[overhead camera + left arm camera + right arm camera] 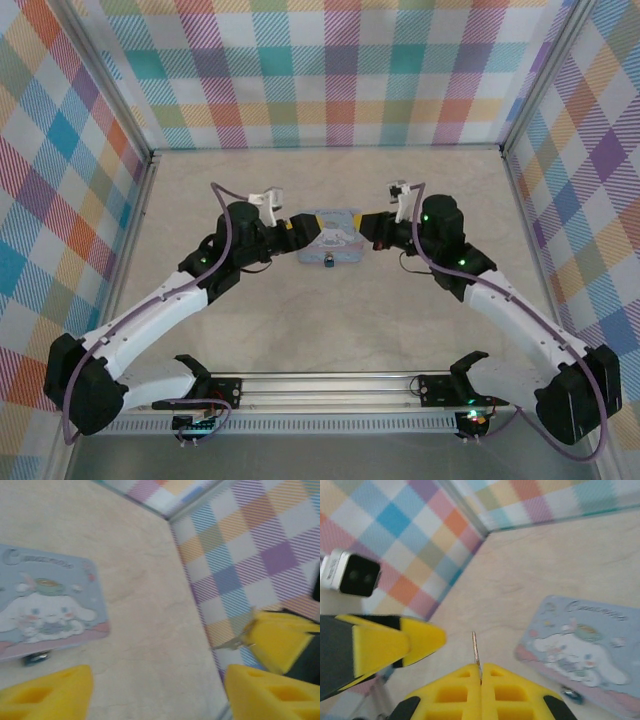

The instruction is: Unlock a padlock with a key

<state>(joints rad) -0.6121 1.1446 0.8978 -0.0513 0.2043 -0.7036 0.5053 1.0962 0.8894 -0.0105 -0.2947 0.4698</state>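
The pale blue cartoon-printed tin lies mid-table, with the tiny dark padlock at its near edge. The padlock also shows under the tin's edge in the left wrist view and the right wrist view. My right gripper is shut on a thin metal key, whose blade sticks out ahead of the yellow pads. My left gripper is open, with nothing between its yellow fingers. The two grippers face each other over the tin, left and right. The key points toward the left gripper.
Plaid walls enclose the beige table on three sides. An aluminium rail runs along the near edge between the arm bases. The left wrist's camera hangs close beside the left gripper.
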